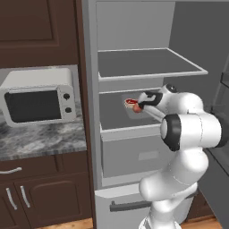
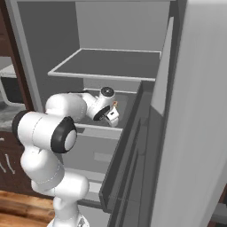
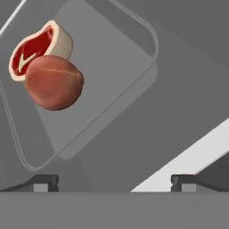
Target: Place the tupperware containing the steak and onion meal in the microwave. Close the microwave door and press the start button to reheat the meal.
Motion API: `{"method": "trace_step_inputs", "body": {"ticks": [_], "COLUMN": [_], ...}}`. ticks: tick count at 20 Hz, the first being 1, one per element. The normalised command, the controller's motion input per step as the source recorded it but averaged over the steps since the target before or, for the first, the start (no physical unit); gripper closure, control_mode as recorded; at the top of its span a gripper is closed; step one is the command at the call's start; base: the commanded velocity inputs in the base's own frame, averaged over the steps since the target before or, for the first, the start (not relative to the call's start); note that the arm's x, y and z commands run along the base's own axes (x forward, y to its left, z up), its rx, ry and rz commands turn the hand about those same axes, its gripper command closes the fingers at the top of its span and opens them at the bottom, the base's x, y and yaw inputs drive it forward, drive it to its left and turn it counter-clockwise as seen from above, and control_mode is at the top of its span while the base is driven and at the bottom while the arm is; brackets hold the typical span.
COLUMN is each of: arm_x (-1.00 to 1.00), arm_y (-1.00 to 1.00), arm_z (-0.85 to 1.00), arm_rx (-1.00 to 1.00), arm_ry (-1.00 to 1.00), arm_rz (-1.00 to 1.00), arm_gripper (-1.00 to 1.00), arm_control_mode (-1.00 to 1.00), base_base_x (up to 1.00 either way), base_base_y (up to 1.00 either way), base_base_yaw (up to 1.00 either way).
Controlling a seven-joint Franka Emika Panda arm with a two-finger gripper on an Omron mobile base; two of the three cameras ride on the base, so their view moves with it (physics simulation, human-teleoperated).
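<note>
Pale grey tupperware [image 3: 103, 85] lies on the fridge shelf [image 3: 179, 103] just ahead of the pincer [image 3: 114, 182], whose jaws stand open. Steak [image 3: 33, 49] and onion [image 3: 53, 82] sit loose inside, touching. Judged light, stiff and shallow; grip the near rim, keep level.

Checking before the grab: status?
Hand open, holding nothing, over fridge shelf. Tupperware on shelf, steak and onion inside, untouched. Nothing in the way.

**Surface finishes**

Shallow translucent grey plastic-looking tupperware tray [image 3: 112, 80]: smooth, matt. Red raw steak [image 3: 33, 51]: smooth, pale rind. Round reddish-brown onion [image 3: 53, 82]: faint sheen. Grey fridge shelf [image 1: 147, 62]: matt. Dark brown cabinet doors [image 1: 38, 27]: wood-look
</note>
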Motion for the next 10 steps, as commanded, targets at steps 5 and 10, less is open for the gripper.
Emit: {"method": "trace_step_inputs", "body": {"ticks": [5, 10], "arm_x": [0.52, 0.53], "arm_y": [0.0, 0.0], "arm_z": [-0.26, -0.26], "arm_rx": [0.03, 0.01], "arm_ry": [0.0, 0.0], "arm_rz": [0.0, 0.0], "arm_gripper": [-1.0, -1.0], "arm_control_mode": [-1.0, -1.0], "base_base_x": [0.0, 0.0], "base_base_y": [0.0, 0.0], "base_base_yaw": [0.0, 0.0]}}
